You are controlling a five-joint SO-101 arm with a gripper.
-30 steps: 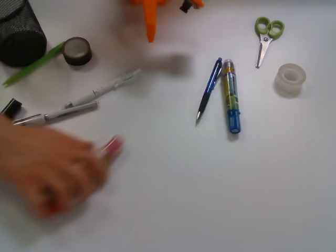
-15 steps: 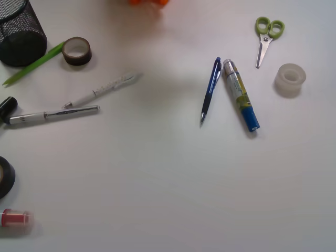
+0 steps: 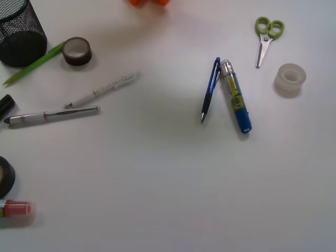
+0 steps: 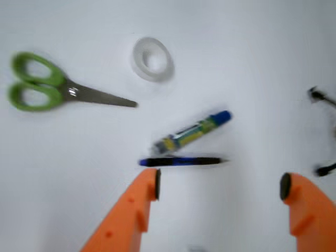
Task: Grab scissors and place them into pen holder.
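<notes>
The scissors (image 3: 267, 38) with light-green loop handles and silver blades lie flat at the back right of the white table; in the wrist view the scissors (image 4: 58, 90) are at the upper left, blades pointing right. The black mesh pen holder (image 3: 19, 32) stands at the back left corner. My orange gripper (image 4: 220, 187) is open and holds nothing, hanging above the table with a blue pen (image 4: 181, 161) just beyond its fingertips. In the front view only an orange bit of the arm (image 3: 148, 2) shows at the top edge.
A blue pen (image 3: 210, 90) and a blue-capped glue stick (image 3: 235, 96) lie side by side mid-table. A clear tape roll (image 3: 290, 79) sits right of them. Left side holds a brown tape roll (image 3: 76, 51), a green pen (image 3: 34, 64), two silver pens (image 3: 52, 114), a black tape roll (image 3: 5, 177) and a red-capped tube (image 3: 16, 209).
A hand that reached in at the lower left one second ago has left. The arm has pulled back to the top edge. The glue stick has rolled closer to the blue pen.
</notes>
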